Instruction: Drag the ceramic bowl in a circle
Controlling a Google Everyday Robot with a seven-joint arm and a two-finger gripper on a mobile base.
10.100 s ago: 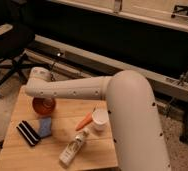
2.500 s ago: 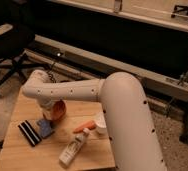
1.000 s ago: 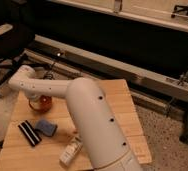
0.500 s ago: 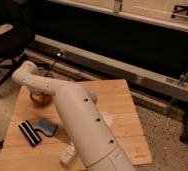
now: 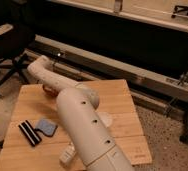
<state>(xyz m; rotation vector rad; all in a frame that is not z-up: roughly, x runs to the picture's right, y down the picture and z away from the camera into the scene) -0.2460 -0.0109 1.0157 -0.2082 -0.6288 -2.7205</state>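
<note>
The ceramic bowl point(image 5: 50, 90) is a small red-orange bowl on the far left part of the wooden table point(image 5: 122, 102). Only a sliver of it shows under my white forearm. My gripper point(image 5: 48, 85) is at the end of the forearm, right at the bowl, mostly hidden by the wrist. My arm point(image 5: 84, 130) rises from the bottom centre, bends at the elbow and reaches back-left, covering the table's middle.
A blue sponge point(image 5: 47, 127) and a black-and-white striped object point(image 5: 29, 133) lie at the front left. A white bottle point(image 5: 67, 155) and a white cup point(image 5: 106, 119) peek out beside the arm. An office chair point(image 5: 7, 47) stands at the far left and a metal rail point(image 5: 137, 75) runs behind the table.
The bowl has shifted slightly back and right along the table's far left part. The forearm has swung with it, and the elbow now covers more of the table's middle.
</note>
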